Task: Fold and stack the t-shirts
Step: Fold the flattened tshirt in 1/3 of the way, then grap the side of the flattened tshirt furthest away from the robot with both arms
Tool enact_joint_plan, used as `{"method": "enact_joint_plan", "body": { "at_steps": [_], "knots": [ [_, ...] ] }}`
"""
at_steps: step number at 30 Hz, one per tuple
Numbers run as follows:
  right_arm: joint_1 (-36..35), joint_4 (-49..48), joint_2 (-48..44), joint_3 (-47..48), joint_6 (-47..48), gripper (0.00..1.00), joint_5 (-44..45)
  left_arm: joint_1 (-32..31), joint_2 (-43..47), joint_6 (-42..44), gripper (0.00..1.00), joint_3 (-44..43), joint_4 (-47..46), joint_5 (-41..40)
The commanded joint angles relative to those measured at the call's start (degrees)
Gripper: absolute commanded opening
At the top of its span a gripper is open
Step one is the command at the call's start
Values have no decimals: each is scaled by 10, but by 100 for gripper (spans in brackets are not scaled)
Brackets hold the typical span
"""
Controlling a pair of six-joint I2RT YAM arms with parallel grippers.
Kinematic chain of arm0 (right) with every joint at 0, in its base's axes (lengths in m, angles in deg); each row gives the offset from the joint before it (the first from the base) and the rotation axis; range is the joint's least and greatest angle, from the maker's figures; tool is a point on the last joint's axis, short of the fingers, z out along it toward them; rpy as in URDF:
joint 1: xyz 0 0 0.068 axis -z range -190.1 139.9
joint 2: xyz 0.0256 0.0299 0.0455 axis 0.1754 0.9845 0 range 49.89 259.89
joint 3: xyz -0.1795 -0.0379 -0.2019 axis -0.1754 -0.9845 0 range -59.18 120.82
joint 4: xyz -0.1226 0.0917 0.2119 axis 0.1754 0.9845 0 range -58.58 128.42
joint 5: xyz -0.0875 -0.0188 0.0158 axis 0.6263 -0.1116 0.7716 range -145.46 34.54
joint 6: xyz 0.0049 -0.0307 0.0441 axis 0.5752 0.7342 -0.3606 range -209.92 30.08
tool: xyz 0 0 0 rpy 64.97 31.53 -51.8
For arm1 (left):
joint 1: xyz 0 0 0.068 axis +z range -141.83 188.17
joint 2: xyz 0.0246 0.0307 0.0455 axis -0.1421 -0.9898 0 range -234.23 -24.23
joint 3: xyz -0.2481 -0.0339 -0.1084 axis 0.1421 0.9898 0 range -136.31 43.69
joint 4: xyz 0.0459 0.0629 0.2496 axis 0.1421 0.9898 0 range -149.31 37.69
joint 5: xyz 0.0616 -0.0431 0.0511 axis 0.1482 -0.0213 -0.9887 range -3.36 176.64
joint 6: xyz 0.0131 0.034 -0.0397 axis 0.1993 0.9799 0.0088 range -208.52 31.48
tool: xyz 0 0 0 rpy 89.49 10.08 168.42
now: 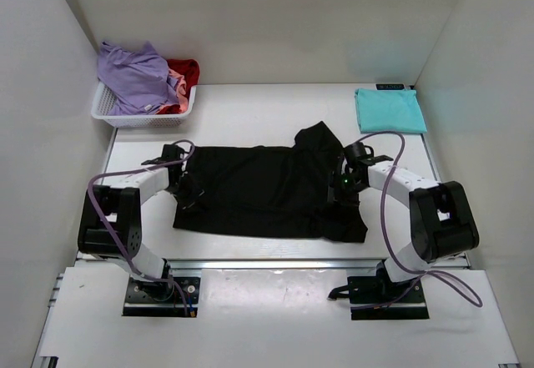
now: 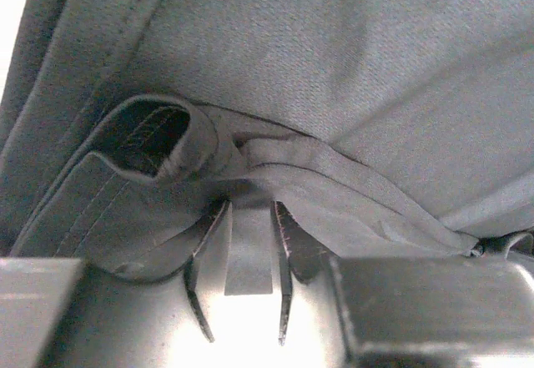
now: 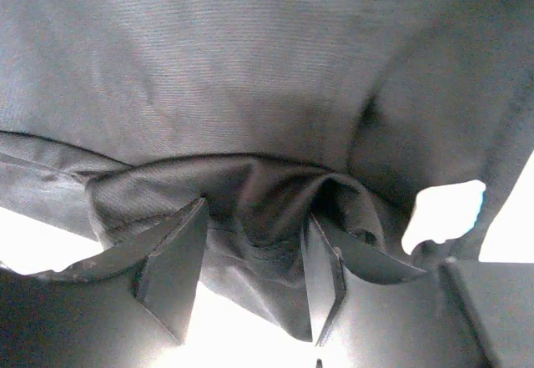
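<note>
A black t-shirt (image 1: 250, 189) lies spread across the middle of the table, with its right part bunched and folded over. My left gripper (image 1: 185, 186) is at the shirt's left edge. In the left wrist view its jaws (image 2: 250, 211) stand close together with a strip of black hem between them. My right gripper (image 1: 344, 183) is at the rumpled right side. In the right wrist view its jaws (image 3: 254, 218) are part open, with a thick bunch of black cloth (image 3: 267, 209) between them. A folded teal t-shirt (image 1: 389, 109) lies at the back right.
A white lattice basket (image 1: 125, 118) at the back left holds a lavender shirt (image 1: 133, 76), a red one (image 1: 188, 69) and a pink one (image 1: 175, 80). White walls close in the table on three sides. A metal rail runs along the near edge.
</note>
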State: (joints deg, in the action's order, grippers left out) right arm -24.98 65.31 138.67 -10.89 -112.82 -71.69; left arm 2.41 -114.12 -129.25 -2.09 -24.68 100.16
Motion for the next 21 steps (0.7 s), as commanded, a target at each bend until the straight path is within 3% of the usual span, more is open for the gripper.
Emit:
{"method": "enact_joint_plan", "body": {
  "at_steps": [1, 8, 10, 15, 21],
  "knots": [
    [17, 32, -20, 0, 7, 46, 10, 14, 11, 17, 37, 18, 47, -53],
    [37, 88, -46, 142, 36, 49, 38, 36, 44, 0, 56, -92, 81, -37],
    [50, 68, -41, 190, 35, 56, 41, 44, 24, -3, 57, -129, 76, -35],
    [74, 42, 74, 303, 56, 60, 44, 74, -64, 3, 57, -224, 41, -43],
    [78, 51, 183, 441, 71, 59, 52, 92, -157, 8, 57, -291, -11, -49]
  ]
}}
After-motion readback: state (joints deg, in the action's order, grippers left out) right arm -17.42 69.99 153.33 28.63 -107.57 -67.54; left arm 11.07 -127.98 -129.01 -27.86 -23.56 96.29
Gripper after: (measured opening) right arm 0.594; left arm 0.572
